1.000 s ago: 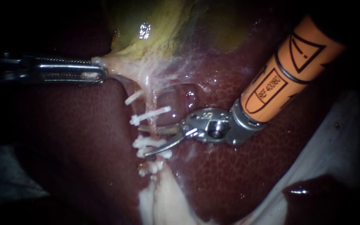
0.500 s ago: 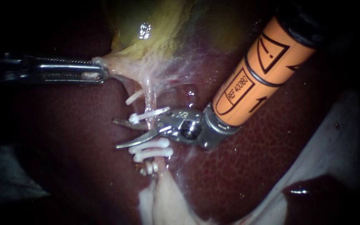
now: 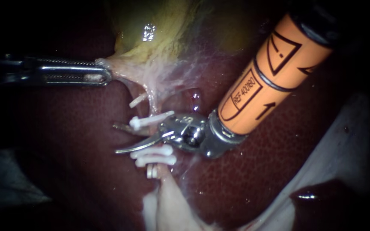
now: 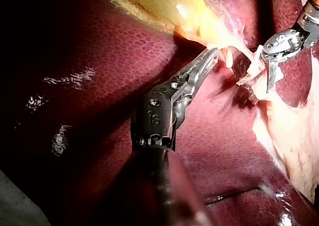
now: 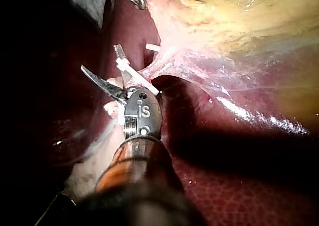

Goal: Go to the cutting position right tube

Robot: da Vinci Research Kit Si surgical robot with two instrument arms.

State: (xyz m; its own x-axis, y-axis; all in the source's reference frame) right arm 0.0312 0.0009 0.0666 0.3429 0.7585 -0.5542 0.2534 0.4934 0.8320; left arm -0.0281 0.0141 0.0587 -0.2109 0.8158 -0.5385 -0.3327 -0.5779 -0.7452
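Dark red liver [image 3: 86, 171] is lying behind everything. The left instrument [image 3: 103, 76] is pinching the gallbladder's [image 3: 150, 25] pale edge in its jaws. The right instrument [image 3: 118, 139] is holding its jaws spread, with the tube [image 3: 153, 105] passing between them, amid white clips [image 3: 153, 152].

The right instrument [image 3: 116, 138] has a round orange sleeve [image 3: 279, 72] printed with black outlines: a triangle, an arrow, a framed label and a ring. A silver collar follows, then a steel joint with a screw and two thin curved blades. The left instrument [image 3: 106, 77] is dark; its hand is long, slim, ridged steel, with small screws at the black joint.
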